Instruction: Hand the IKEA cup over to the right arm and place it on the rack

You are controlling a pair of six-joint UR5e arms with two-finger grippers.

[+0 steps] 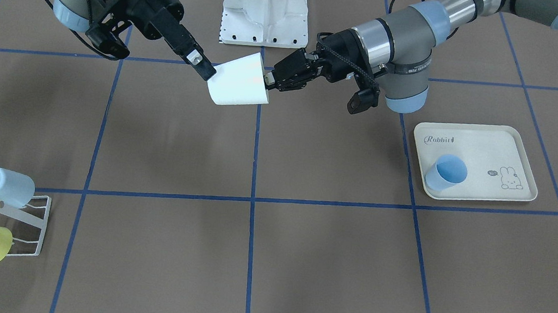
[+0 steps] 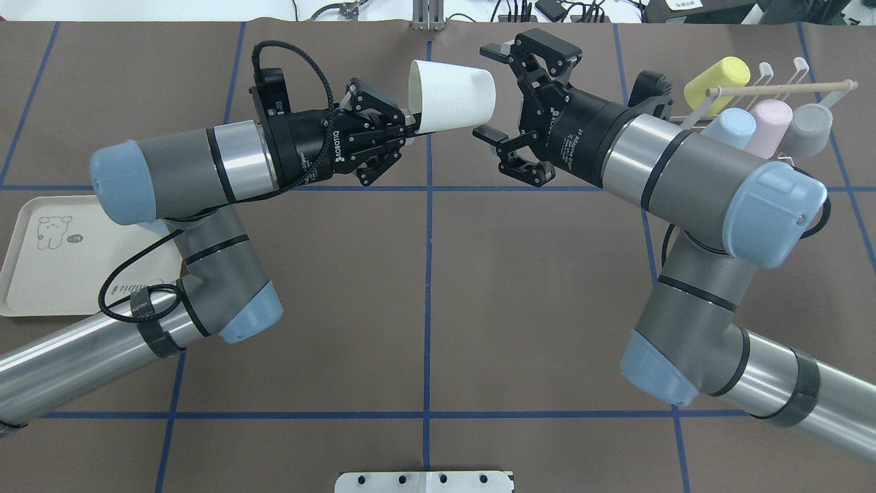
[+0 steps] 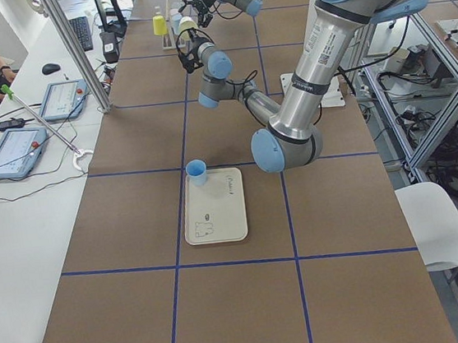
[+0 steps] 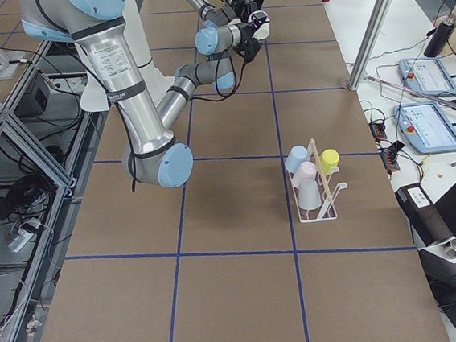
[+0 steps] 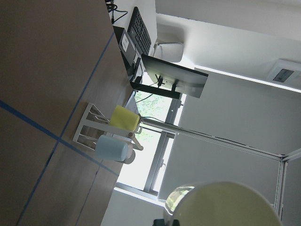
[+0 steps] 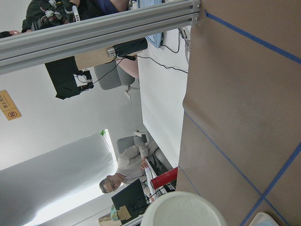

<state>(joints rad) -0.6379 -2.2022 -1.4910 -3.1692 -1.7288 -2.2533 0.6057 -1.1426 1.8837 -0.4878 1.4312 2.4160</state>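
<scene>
Clock face: read on the overhead view, with twelve pointing away from the robot.
Cup: the white tapered plastic cup (image 2: 452, 96) lies on its side in the air near the table's twelve o'clock edge. Its mouth faces nine and its narrow base faces three.
Left gripper: the left gripper (image 2: 409, 125) has its jaws pressed together on the cup's rim, at the rim's six o'clock side.
Right gripper: the right gripper (image 2: 494, 92) has its jaws spread wide, with one finger at twelve and one at six of the cup's base end. I cannot tell whether either finger touches the cup.
Rack: the small white wire-frame rack with a pale wooden dowel (image 2: 787, 87) stands at two o'clock, well apart from the cup. It already carries a yellow cup (image 2: 715, 74), a pale blue cup (image 2: 731, 127), a pink cup (image 2: 770, 116) and a grey cup (image 2: 811, 123).
Tray: the cream rabbit-print tray (image 1: 484, 143) sits at nine o'clock with a blue cup (image 1: 447, 172) on it.
Done, by my reading: the cup is lifted and presented at the meeting point.
Left to do: the right jaws must close on the base, the left jaws must let go, and then the cup goes to two o'clock and onto a free prong.
</scene>
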